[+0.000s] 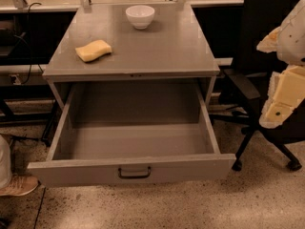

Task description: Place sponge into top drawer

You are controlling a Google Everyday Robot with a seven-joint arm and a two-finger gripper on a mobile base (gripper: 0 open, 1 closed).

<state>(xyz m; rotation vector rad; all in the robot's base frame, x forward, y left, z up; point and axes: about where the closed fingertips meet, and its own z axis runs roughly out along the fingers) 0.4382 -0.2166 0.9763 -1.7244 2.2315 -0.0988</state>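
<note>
The hand [284,92] is cut off at the picture's edge, well to the right of the top drawer [81,171], and it is open. It hangs apart from everything. The drawer stands pulled out, showing only its grey floor and walls. The sponge [93,50] lies on the table [167,46] above the drawer's left rear, and the white bowl [140,16] sits farther back.

At the right edge you see a blocky pale-yellow, white-trimmed gripper [282,99] with a small dark dot [276,113], below a rounded white shell [295,32].
</note>
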